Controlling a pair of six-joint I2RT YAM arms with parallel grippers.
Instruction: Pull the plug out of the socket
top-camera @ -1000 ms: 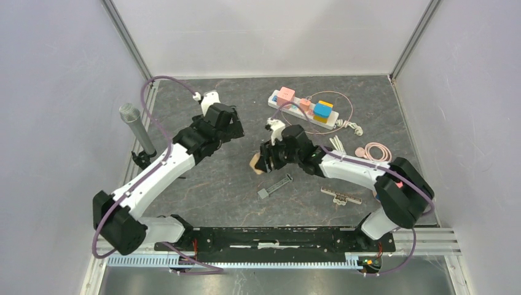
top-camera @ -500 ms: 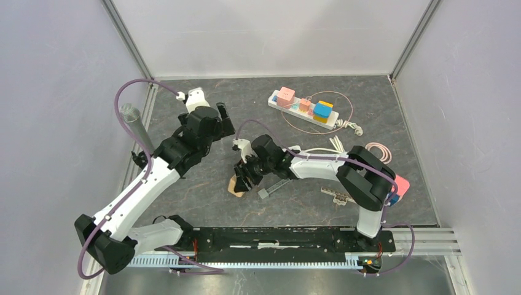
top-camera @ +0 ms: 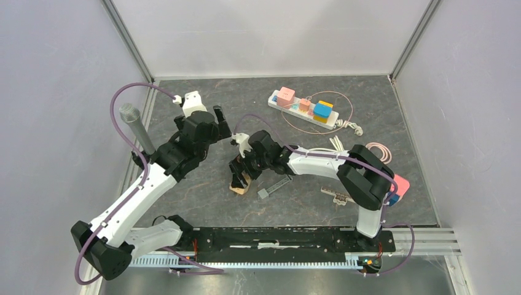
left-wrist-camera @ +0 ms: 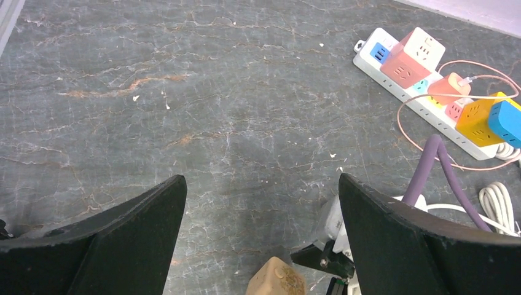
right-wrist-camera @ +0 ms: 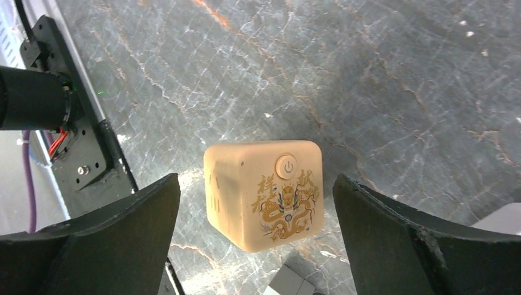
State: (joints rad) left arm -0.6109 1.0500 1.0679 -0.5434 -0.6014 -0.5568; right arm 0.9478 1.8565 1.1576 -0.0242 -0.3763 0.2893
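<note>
Plug (right-wrist-camera: 264,196), a beige cube, sits on the table (right-wrist-camera: 381,92) between the right gripper (right-wrist-camera: 255,181) fingers. Jaws are spread fully wide, neither finger touches it, nothing held. It is near-cubic with no clear long axis. The button-and-dragon face points up at the wrist camera, button toward 12 o'clock there; prongs not visible. In the top view the plug is at 7 o'clock of table centre. Grey bar (top-camera: 274,185) is near its 3 o'clock, and the power strip (top-camera: 302,109) is well apart at 1 o'clock. Left gripper (left-wrist-camera: 259,203) is wide open and empty, at the plug's 11 o'clock.
</note>
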